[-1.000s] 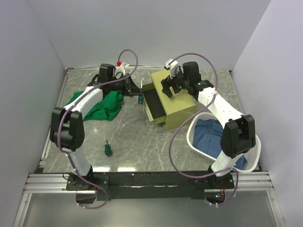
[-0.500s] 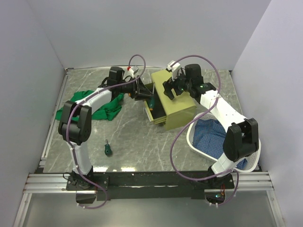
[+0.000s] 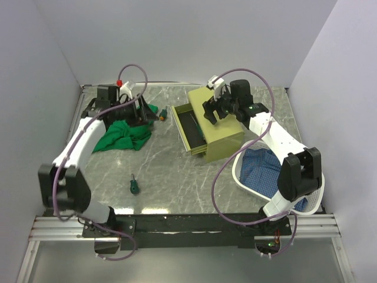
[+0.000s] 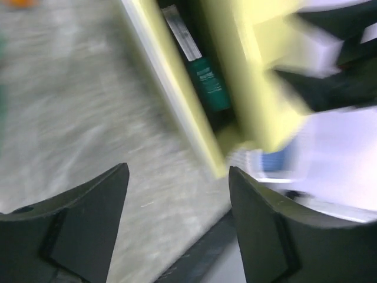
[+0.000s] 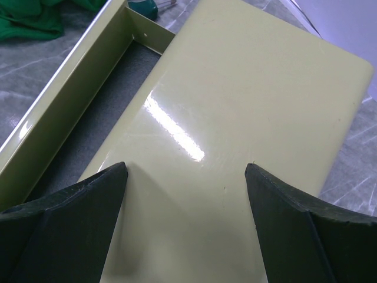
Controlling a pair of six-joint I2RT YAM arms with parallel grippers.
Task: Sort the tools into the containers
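Observation:
The olive-yellow chest stands at the back right with one drawer pulled out to the left. A green-handled screwdriver lies inside that drawer. Another green screwdriver lies on the table just left of the drawer, and a third lies nearer the front. My left gripper hovers over the green cloth, open and empty, in a blurred wrist view. My right gripper hangs open over the chest's top, holding nothing.
A crumpled green cloth lies at the back left under my left arm. A white basket with blue checked fabric sits at the right front of the chest. Grey walls enclose the marble table on three sides.
My left arm has pulled back leftward from the open drawer to over the green cloth, and its jaws have opened. The right arm has stayed over the chest.

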